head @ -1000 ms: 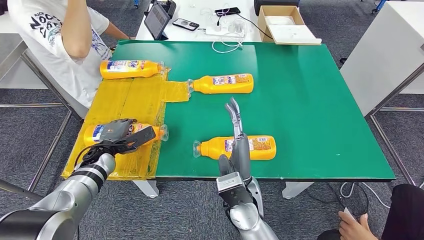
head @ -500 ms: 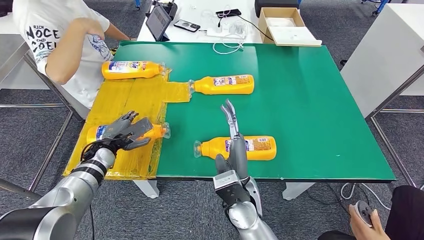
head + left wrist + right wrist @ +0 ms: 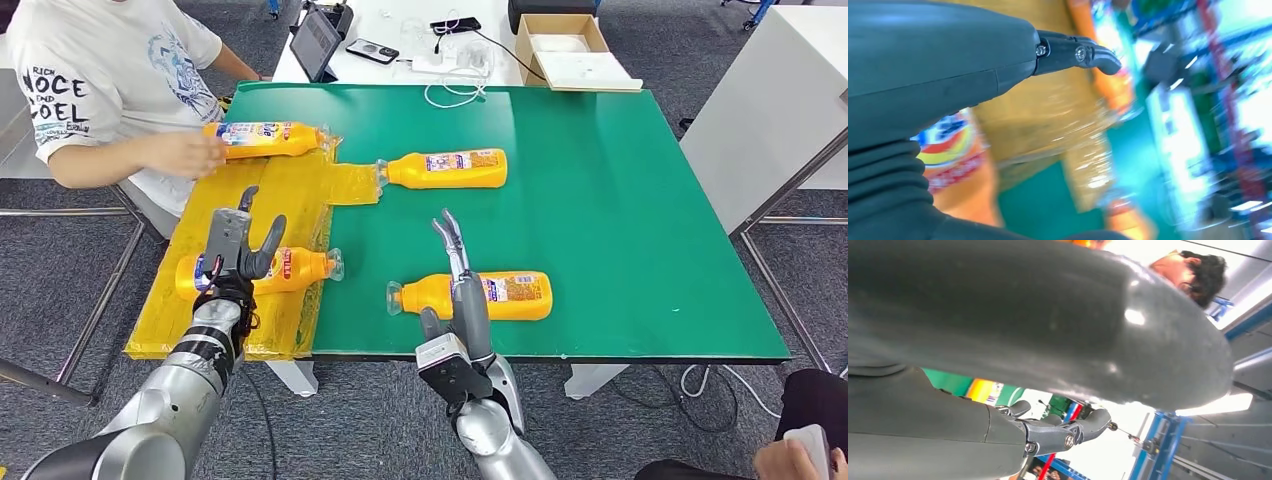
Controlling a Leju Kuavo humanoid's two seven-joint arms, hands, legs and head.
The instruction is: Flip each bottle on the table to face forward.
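Observation:
Several orange bottles lie on their sides. On the yellow mat (image 3: 270, 200) at the near left lies one bottle (image 3: 290, 268), with its label (image 3: 950, 150) blurred in the left wrist view. My left hand (image 3: 236, 245) stands upright just in front of it, fingers (image 3: 1083, 54) spread and nothing held. A second bottle (image 3: 515, 295) lies near the green table's (image 3: 620, 200) front edge. My right hand (image 3: 458, 275) reaches across it with long fingers (image 3: 1063, 432) stretched out and holds nothing. A third bottle (image 3: 445, 168) lies mid-table. A fourth (image 3: 265, 138) lies at the far left.
A person in a white shirt (image 3: 100, 80) sits at the far left, one hand (image 3: 190, 155) on the fourth bottle. Behind the table lie a tablet (image 3: 313, 42), a phone (image 3: 371, 48), cables and a cardboard box (image 3: 570, 45). Another person's hand (image 3: 790, 455) is at the lower right.
My left hand has lifted off the near-left bottle and turned upright with fingers spread. The person's arm came down onto the far-left bottle. My right hand shifted slightly left.

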